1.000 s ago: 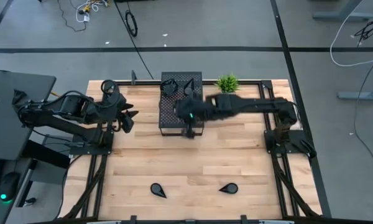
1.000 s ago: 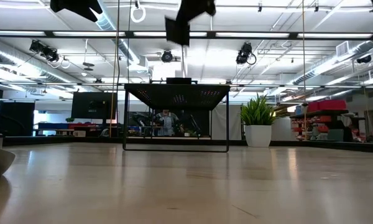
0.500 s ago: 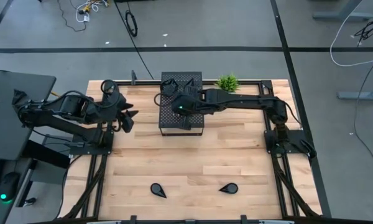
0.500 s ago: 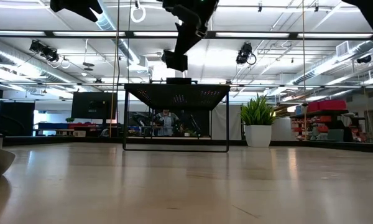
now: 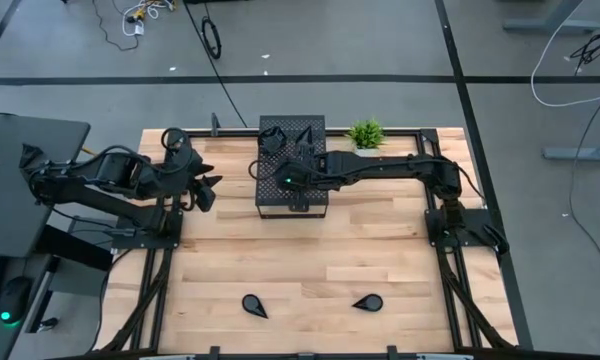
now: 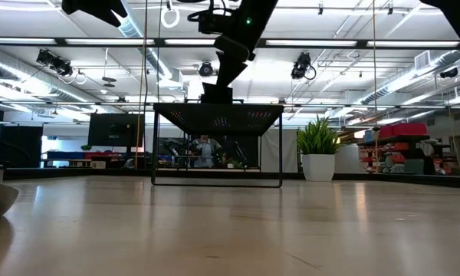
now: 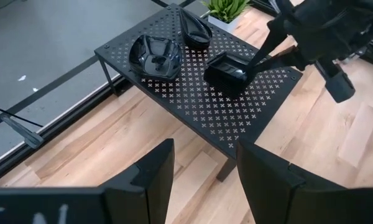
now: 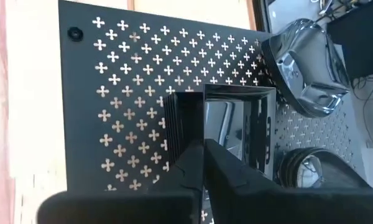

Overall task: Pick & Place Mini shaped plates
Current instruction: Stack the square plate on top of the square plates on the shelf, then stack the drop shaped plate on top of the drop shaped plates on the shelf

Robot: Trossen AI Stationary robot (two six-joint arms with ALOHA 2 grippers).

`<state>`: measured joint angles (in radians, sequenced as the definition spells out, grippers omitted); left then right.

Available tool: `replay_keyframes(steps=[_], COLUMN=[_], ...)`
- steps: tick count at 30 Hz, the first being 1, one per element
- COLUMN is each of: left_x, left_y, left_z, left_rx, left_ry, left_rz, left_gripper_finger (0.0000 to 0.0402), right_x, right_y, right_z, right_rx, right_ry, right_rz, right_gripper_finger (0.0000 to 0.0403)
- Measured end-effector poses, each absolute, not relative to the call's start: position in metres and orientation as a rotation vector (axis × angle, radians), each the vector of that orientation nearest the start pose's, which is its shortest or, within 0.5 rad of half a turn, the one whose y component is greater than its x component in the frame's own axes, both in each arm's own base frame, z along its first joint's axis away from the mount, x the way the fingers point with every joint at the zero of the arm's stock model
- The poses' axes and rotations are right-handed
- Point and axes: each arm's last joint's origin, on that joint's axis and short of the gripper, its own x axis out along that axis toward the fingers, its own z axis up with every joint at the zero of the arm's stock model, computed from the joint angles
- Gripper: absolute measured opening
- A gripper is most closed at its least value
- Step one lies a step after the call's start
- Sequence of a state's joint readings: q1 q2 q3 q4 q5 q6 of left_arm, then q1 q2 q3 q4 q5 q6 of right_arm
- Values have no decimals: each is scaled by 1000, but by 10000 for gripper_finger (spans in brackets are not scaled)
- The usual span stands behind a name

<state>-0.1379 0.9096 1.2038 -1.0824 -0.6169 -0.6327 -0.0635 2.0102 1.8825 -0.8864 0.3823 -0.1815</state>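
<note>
A black perforated box [image 5: 291,195] stands at the table's far middle. On its top lie a rounded-leaf plate [image 7: 154,55] and a teardrop plate [image 7: 196,28]. My right gripper [image 8: 204,146] reaches over the box from the right and is shut on a square plate [image 7: 227,70]. Two more teardrop plates [image 5: 253,305] [image 5: 368,302] lie flat on the wood near the table's near edge. My left gripper [image 7: 202,180] hovers open to the left of the box, touching nothing. My right gripper pinches one side wall of the square plate [image 8: 205,109] between its two fingers, one finger [image 8: 227,165] on the dish's inner side and one outside. The fingers slant down from the right and above. The plate's bottom meets a stack of square plates on the box's perforated top [image 7: 236,102], near its middle.
A small green potted plant [image 5: 365,132] stands just right of the box at the far edge. Bare wood [image 5: 310,250] stretches between the box and the two near plates. The table's metal frame rails [image 5: 450,290] run along both sides.
My right gripper has moved from the box's near edge toward its middle and come down, carrying the square plate from well above the box onto the stack of square plates on its top. It has stayed shut on the plate. The left arm has kept still.
</note>
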Motion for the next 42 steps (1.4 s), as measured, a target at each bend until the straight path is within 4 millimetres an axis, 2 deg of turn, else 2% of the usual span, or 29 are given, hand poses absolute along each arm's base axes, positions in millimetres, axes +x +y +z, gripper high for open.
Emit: replay_keyframes(steps=[7, 11, 18, 24, 26, 29, 32, 34, 38, 42], left_x=[140, 140, 140, 140, 140, 140, 140, 140, 140, 140], left_y=[-2, -2, -2, -2, -2, -2, -2, -2, -2, -2], left_z=[376, 376, 376, 376, 376, 376, 376, 376, 376, 376], left_rx=[-298, -298, -299, -300, -302, -307, -307, -305, -304, -304], left_ry=[560, 560, 560, 559, 559, 557, 556, 554, 554, 554], left_rz=[665, 665, 665, 665, 666, 667, 668, 672, 673, 673], left_gripper_finger=[177, 177, 177, 177, 177, 177, 177, 177, 177, 177], right_x=[432, 432, 430, 415, 408, 396, 384, 376, 358, 337], right_y=[-38, -38, -37, -27, -21, -12, -2, 6, 32, 65], right_z=[291, 291, 296, 326, 339, 359, 374, 380, 380, 369], right_rx=[-320, -312, -311, -259, -157, 99, 321, 407, 464, 413], right_ry=[1035, 1032, 1023, 932, 876, 788, 756, 782, 938, 1172], right_rz=[-322, -326, -325, -340, -357, -355, -274, -196, -54, 7], right_gripper_finger=[14, 28, 91, 143, 153, 161, 162, 161, 159, 158])
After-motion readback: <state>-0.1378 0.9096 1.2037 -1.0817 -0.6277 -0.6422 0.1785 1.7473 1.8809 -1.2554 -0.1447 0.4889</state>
